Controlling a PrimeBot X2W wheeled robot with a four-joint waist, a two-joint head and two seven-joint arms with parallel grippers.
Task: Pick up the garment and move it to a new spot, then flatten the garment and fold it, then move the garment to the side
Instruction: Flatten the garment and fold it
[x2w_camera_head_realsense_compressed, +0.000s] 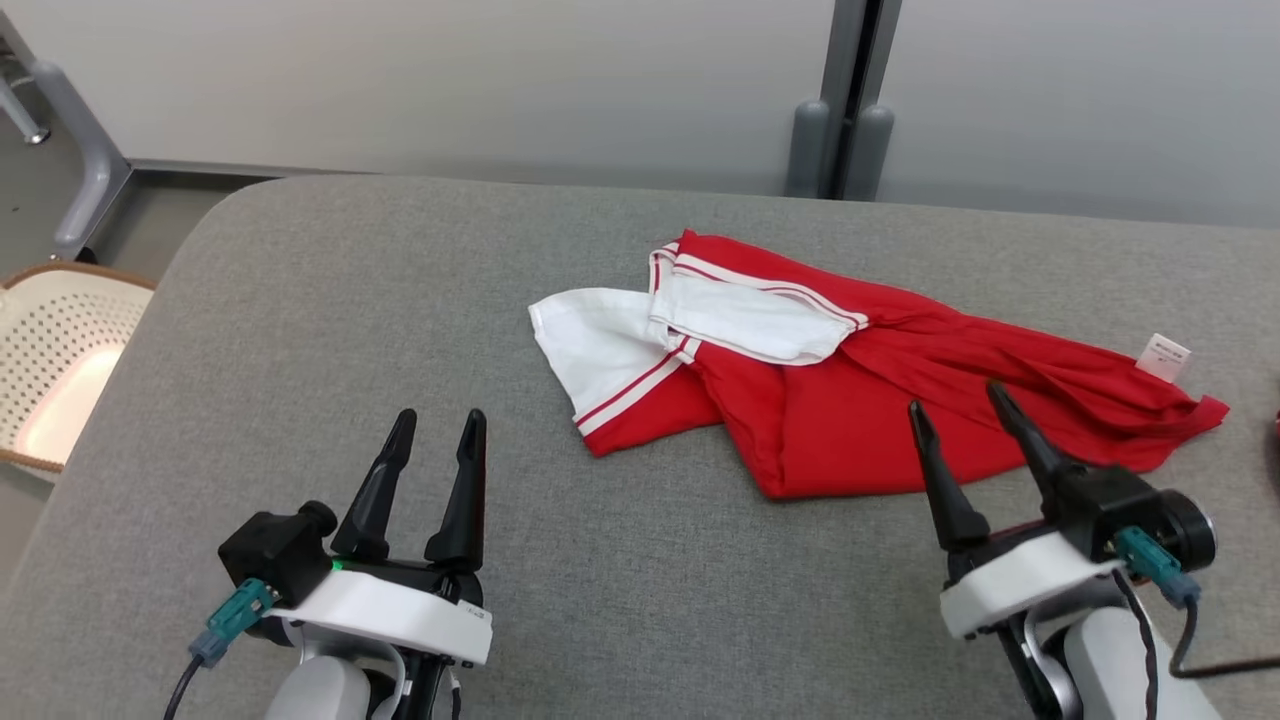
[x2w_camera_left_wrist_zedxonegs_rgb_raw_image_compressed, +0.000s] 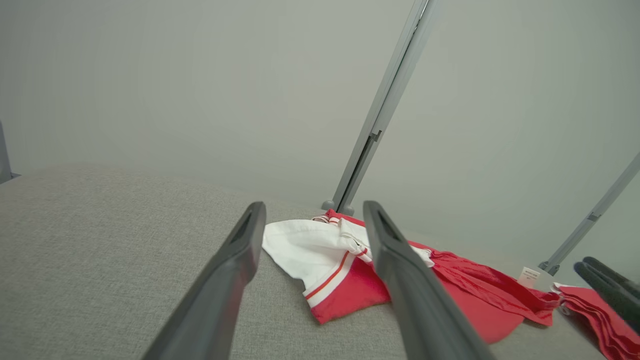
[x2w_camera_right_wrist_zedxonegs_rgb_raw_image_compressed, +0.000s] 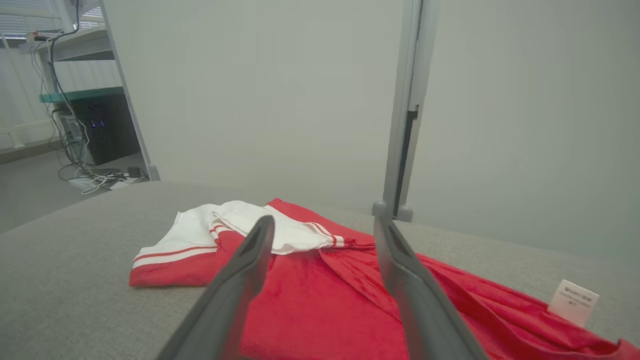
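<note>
1. Head view: grey fabric-covered surface with a rounded far-left corner and a pale partition wall behind it.
2. Garment: red sports shirt with white panels and red-and-white striped trim. It lies crumpled on the surface, right of centre, partly folded over itself. The white parts are toward the left and the red body runs to the right.
3. White tag: stands up at the garment's far right end.
4. Left hand: at lower left, over bare surface, apart from the garment. Its two dark fingers are spread wide with nothing between them.
5. Right hand: at lower right, fingers spread wide, gripping nothing. Its tips lie over the garment's near red edge; contact with the cloth cannot be told.
6. Left wrist view: the garment's white panel shows between the left hand's fingers, farther along the surface. A second red cloth, in layers, lies at the lower right edge, just past the tagged end.
7. Right wrist view: the garment's red body spreads between and beneath the right hand's fingers.
8. Perforated cream basket: stands off the surface, at its left side.
</note>
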